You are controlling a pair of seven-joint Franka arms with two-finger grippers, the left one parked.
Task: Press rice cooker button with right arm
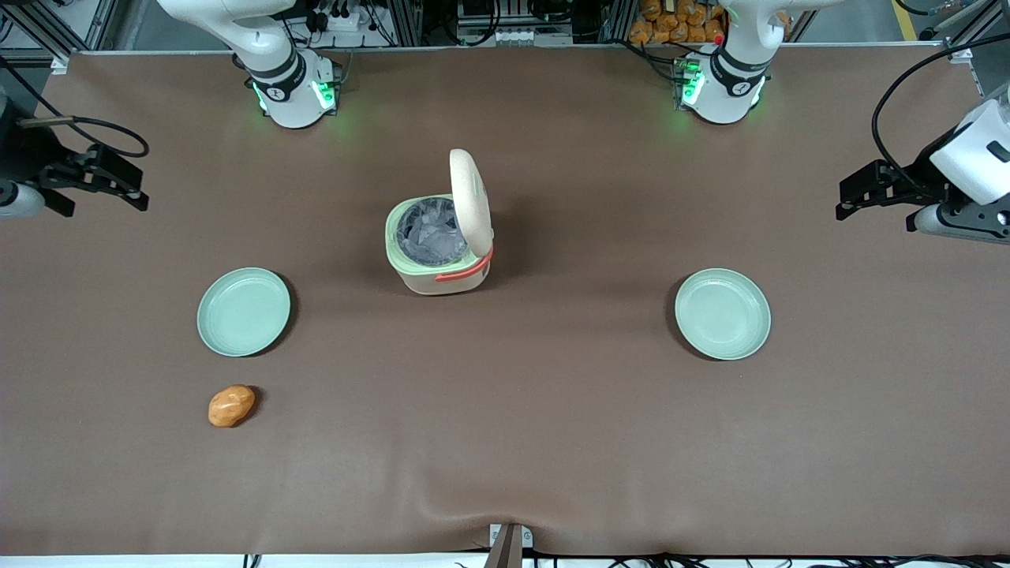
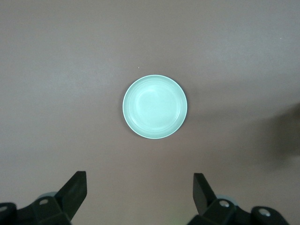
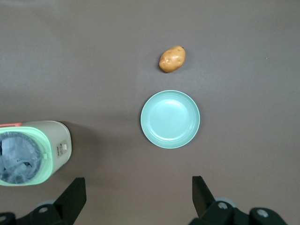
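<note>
The rice cooker point(image 1: 439, 252) stands in the middle of the table, cream with a pale green rim and an orange-red handle band. Its lid point(image 1: 470, 202) stands upright and open, showing the grey inner pot point(image 1: 430, 230). The cooker also shows in the right wrist view point(image 3: 35, 152). I cannot make out the pale green button on the lid. My right arm's gripper point(image 1: 139, 189) hangs at the working arm's end of the table, well away from the cooker. In the right wrist view the gripper point(image 3: 138, 187) is open and empty above bare table.
A pale green plate point(image 1: 244, 312) and a potato point(image 1: 231, 405) lie toward the working arm's end, nearer the front camera than the cooker; both show in the right wrist view, plate point(image 3: 170, 119) and potato point(image 3: 172, 59). A second green plate point(image 1: 722, 314) lies toward the parked arm's end.
</note>
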